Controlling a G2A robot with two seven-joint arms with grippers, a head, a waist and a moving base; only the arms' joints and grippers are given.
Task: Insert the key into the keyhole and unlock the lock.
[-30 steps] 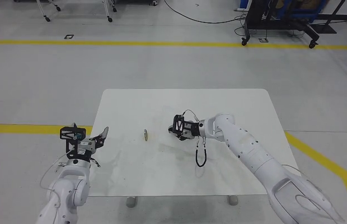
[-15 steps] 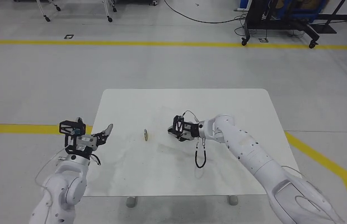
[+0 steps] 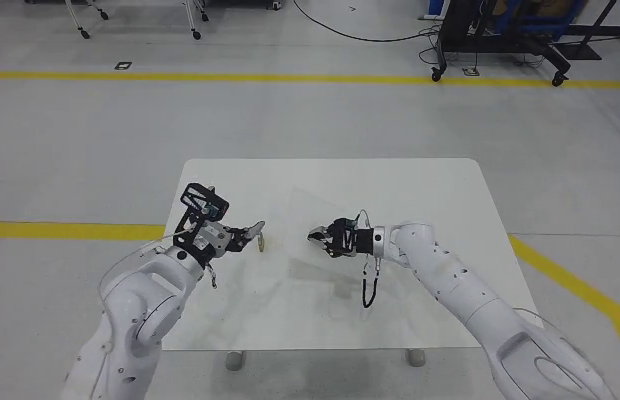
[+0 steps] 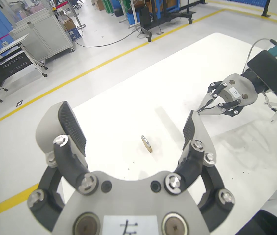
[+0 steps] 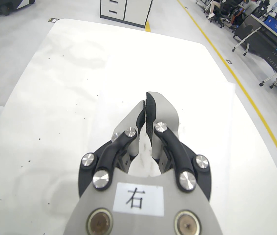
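Lock [image 4: 147,144] stands on edge on table [image 4: 165,79], in line with left gripper [image 4: 128,113], fingers wide open. Right gripper [image 5: 145,101] pinched closed nearby; key inside: cannot tell.

Risks:
1. 1 finger touches first and topples the thin lock.
2. The grippers collide.

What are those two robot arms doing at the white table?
The left end effector hovers open over the white table, just short of a small brass-coloured thing standing on edge, probably the lock. The right end effector is shut nearby, pointing toward it; whether it pinches anything is too small to tell.
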